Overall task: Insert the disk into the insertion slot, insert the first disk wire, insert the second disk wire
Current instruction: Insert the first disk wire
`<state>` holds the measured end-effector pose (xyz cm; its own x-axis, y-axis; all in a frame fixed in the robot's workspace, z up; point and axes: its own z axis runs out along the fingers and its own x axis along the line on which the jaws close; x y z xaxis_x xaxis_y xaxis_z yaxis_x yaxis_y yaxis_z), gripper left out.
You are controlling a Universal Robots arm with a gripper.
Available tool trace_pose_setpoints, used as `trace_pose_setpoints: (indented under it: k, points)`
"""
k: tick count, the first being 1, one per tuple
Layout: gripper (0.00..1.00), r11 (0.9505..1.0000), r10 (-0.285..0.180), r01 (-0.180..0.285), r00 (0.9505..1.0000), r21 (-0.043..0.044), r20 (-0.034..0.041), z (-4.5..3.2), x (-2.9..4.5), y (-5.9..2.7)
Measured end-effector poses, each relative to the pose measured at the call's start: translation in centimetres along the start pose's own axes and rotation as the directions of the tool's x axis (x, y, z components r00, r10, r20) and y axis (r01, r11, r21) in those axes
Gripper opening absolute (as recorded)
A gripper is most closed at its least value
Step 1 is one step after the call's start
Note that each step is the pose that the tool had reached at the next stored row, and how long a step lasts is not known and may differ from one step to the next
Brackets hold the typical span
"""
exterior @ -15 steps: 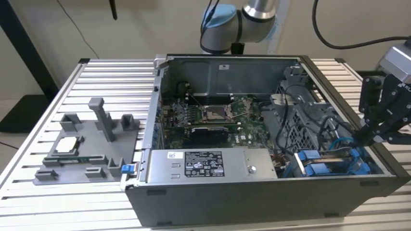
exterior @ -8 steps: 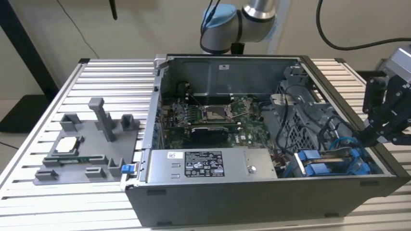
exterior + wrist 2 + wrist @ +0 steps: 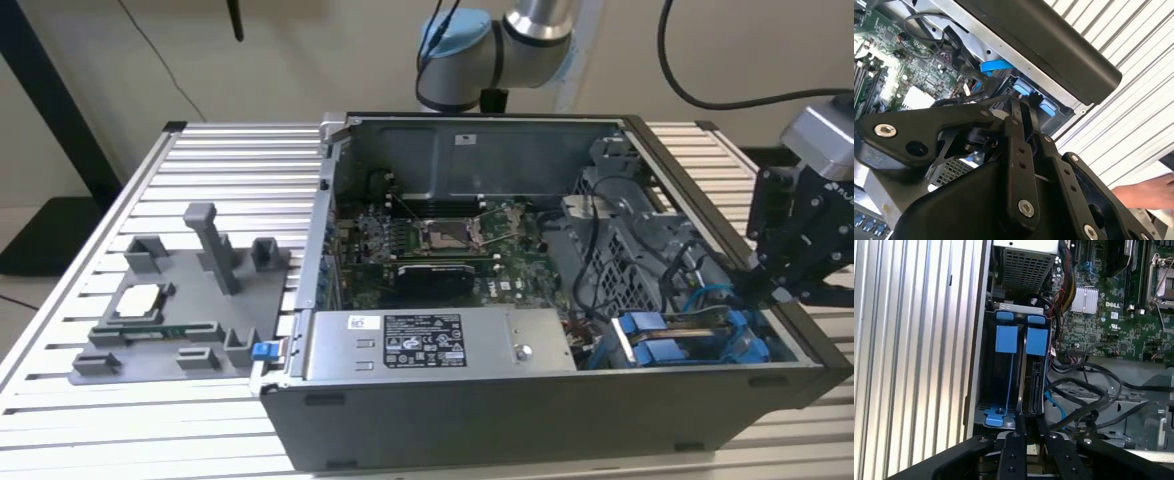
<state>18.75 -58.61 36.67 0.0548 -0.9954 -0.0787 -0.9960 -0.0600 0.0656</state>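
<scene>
Open computer case (image 3: 534, 430) on a slatted aluminium bench (image 3: 227, 170). Jaws down at the case's corner on the exterior view's right, just above the grey drive cage (image 3: 681, 335). Clenched or released: cannot tell. In the first wrist view, aimed at the near end of the disk (image 3: 1026, 382), right beside it.

Disk standing on edge inside the insertion slot (image 3: 1035, 405), with blue plastic tabs (image 3: 1006, 337) at the cage's end away from the jaws. Blue data cable (image 3: 1055, 404) curling just beside the slot, next to a bundle of black cables (image 3: 1089, 400); plugged into the disk or not, cannot tell. Beyond the cage, green motherboard (image 3: 1114, 325) with a finned silver heatsink (image 3: 1084, 300).

In the exterior view, grey power-supply box (image 3: 427, 345) along the case's near edge, beside the cage. Grey fixture tray (image 3: 174, 310) right beside the case, on the bench at the exterior view's left. In the second wrist view, a person's hand (image 3: 1146, 195) over the bench, outside the case.
</scene>
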Motion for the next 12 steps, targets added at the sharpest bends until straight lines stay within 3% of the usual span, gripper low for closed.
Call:
trace_pose_setpoints:
  k: [12]
  points:
    - [0.00, 0.9958, 0.092, -0.092, 0.9958, 0.0070, 0.0051, 0.63, -0.08, 0.75]
